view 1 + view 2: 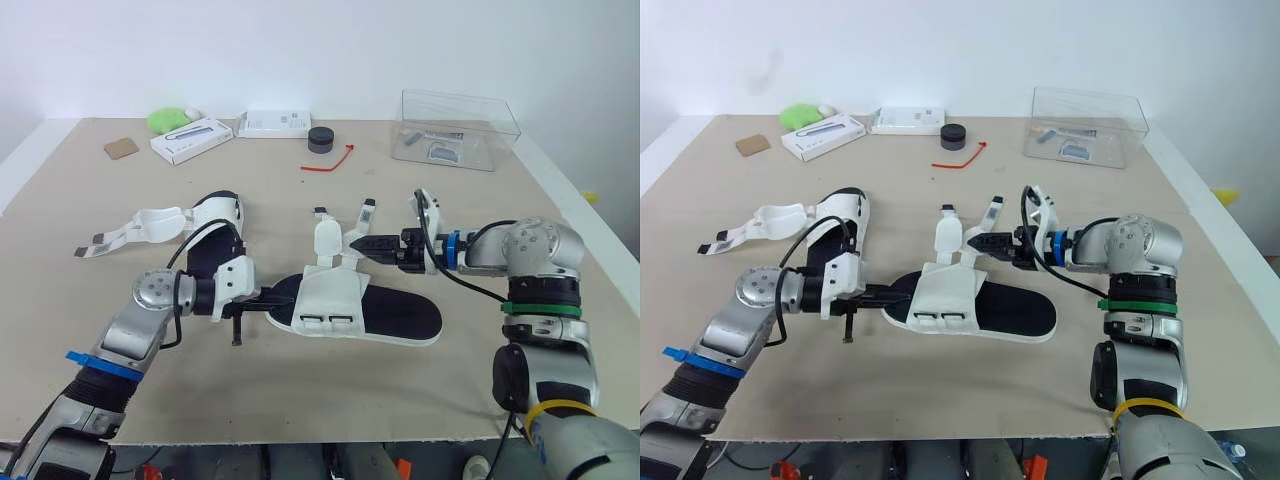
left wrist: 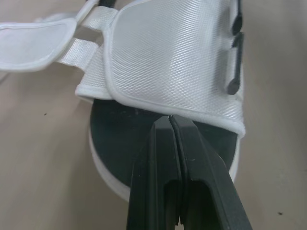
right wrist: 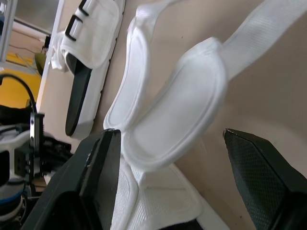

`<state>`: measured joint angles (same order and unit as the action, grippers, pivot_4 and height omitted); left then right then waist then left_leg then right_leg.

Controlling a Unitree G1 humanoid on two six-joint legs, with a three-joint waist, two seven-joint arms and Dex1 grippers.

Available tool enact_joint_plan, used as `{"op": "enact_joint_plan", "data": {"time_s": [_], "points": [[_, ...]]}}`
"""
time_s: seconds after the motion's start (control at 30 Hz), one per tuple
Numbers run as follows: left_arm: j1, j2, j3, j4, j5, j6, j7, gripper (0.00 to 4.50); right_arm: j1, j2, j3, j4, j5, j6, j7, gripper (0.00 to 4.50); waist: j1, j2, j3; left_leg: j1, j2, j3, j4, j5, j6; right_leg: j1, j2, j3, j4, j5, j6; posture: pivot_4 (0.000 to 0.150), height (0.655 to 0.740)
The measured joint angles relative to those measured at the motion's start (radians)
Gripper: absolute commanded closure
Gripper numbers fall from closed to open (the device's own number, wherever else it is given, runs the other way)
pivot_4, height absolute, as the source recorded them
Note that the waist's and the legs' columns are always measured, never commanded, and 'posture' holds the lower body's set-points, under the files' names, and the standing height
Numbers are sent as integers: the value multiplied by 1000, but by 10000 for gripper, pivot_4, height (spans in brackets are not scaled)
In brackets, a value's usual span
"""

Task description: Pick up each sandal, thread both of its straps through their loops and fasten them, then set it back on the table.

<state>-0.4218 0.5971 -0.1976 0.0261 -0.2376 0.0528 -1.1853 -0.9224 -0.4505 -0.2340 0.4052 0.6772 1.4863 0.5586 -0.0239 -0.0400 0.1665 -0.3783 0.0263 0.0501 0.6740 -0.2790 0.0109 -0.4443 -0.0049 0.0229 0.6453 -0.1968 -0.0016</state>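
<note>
near sandal [image 1: 360,312] lies flat at the centre of the table [image 1: 300,400], with both straps [image 1: 328,236] splayed toward the far side. i read my left gripper [image 2: 171,118] as closed, fingers pressed together, tips at the hem of the white upper over the black insole. my right gripper [image 3: 168,133] is spread wide, straddling one padded flap [image 3: 177,110]. second sandal [image 1: 215,225] lies to the left, straps loose.

A robotics lab bench: bare beige table [image 1: 330,400] against a plain white wall [image 1: 300,50], with a white carton [image 1: 192,139] and a clear plastic box [image 1: 457,130].
</note>
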Motion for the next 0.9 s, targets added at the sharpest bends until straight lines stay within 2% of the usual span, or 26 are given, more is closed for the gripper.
{"op": "enact_joint_plan", "data": {"time_s": [0.27,0.43,0.6,0.9], "points": [[2,1,0,-4,0,13,1,44723,-76,59,-14,158,-28,-69,0,8032,-2,0,0,0,0,1,0,0,0,0,0,0,0,0,0,1500,7400],[7,1,0,-11,0,15,2,44723,-165,122,-97,361,-41,-193,-57,8032,-4,0,0,0,0,0,0,0,0,0,0,0,0,0,0,1500,7400],[10,0,0,-19,0,15,4,44723,-209,122,-137,492,-58,-285,-84,8032,-4,0,0,-1,0,1,-1,0,0,0,-1,0,-1,0,0,1500,7400],[19,-1,0,-31,1,19,21,44723,-237,108,-143,625,-94,-390,-82,8032,-4,0,0,-1,0,0,-1,0,0,0,-1,0,-1,0,0,1500,7400]]}}
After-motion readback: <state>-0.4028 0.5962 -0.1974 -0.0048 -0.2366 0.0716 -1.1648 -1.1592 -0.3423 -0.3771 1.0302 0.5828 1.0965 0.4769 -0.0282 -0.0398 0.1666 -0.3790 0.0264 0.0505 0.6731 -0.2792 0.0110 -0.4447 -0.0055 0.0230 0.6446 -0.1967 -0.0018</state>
